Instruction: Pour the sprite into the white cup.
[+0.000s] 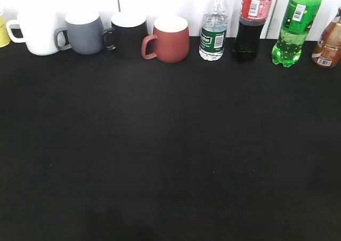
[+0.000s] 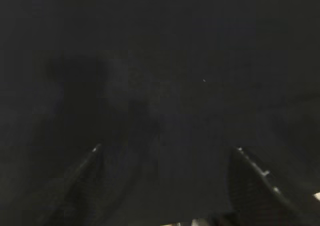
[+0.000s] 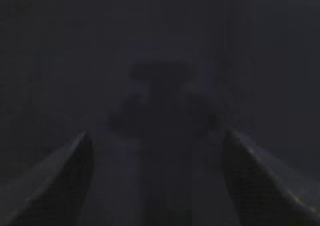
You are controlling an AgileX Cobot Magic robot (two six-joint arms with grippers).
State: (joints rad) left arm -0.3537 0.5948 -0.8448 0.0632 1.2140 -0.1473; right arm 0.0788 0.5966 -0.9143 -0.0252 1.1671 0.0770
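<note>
The sprite (image 1: 294,25), a bright-green bottle with a green-yellow label, stands upright at the back right of the black table. The white cup (image 1: 36,32) stands at the back left, handle to the left. Neither arm shows in the exterior view. In the left wrist view my left gripper (image 2: 167,151) is open and empty over black cloth. In the right wrist view my right gripper (image 3: 157,136) is open and empty over dark cloth. Neither wrist view shows the bottle or the cup.
Along the back stand a grey mug (image 1: 84,33), a black mug (image 1: 128,34), a red-brown mug (image 1: 169,38), a clear water bottle (image 1: 213,30), a dark cola bottle (image 1: 251,22) and a brown bottle (image 1: 329,43). A yellow thing (image 1: 3,30) is at the far left edge.
</note>
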